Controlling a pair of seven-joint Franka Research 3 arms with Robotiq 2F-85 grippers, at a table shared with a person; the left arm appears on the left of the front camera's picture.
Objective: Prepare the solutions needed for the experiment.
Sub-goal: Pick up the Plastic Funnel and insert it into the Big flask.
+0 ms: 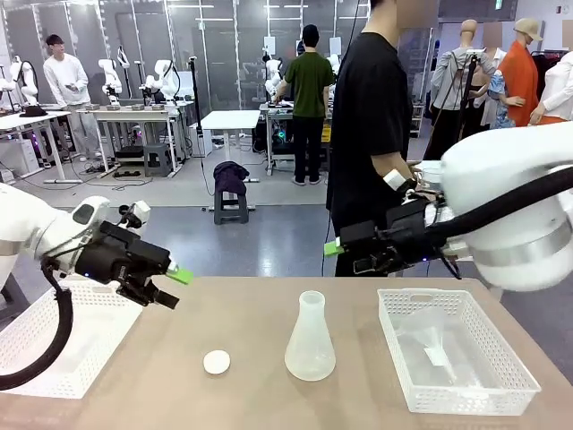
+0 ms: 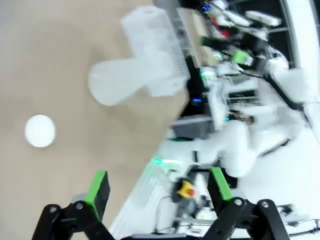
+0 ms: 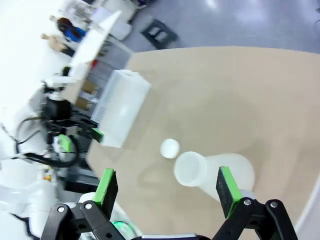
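Starting at the left end effector: hovering above the left part of the light-brown tabletop, spreading its green pads wide, gripping nothing. Looking down from its wrist at a small round white cap lying flat, and beyond it at a translucent whitish conical plastic flask standing upright near the middle.

Crossing to the right end effector: hanging high over the far edge, likewise gaping, carrying nothing, pointing from its wrist towards the flask's open mouth.

Moving outward: spotting the cap near the flask on its left, apart from it; passing a white perforated plastic basket just right of the flask, and a second white mesh basket at the left edge.

Searching for the pale solution: expecting it low inside the flask, yet failing to tell it through the cloudy wall.

Judging the step as an approach, with no grasp made yet. Calling next, probably, for lowering one end effector onto the flask's narrow neck or the cap, closing gently, and avoiding tipping the uncapped flask.
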